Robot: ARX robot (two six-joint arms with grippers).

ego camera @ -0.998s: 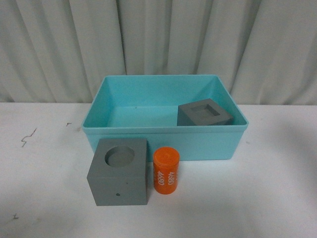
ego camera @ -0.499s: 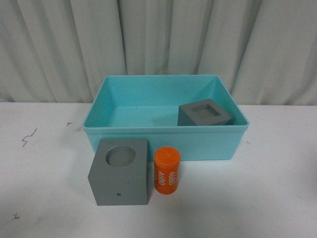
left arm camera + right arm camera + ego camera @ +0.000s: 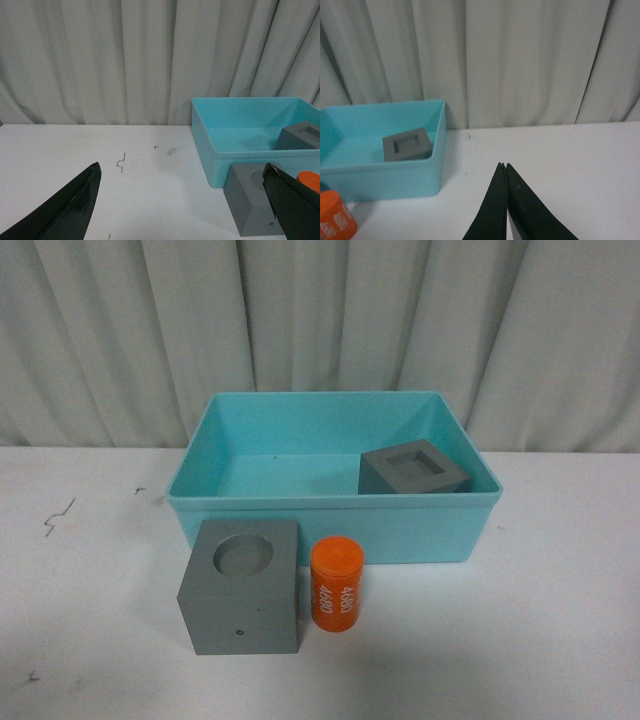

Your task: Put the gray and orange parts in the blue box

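Left gripper stood wide open, empty; right gripper was pinched closed on nothing. One gray cube lay inside the blue box, at right — round-holed cube and orange cylinder stood outside, just nearer. Advised: grip across the round-holed cube's flat sides, clear of the cylinder.

left gripper glossy black, tapered

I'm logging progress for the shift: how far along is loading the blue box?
Done: the square-recess cube sits inside the blue box. In hand: nothing; the left gripper is open, the right gripper shut on nothing. To do: the round-recess cube and the orange cylinder stand on the table in front of the box.
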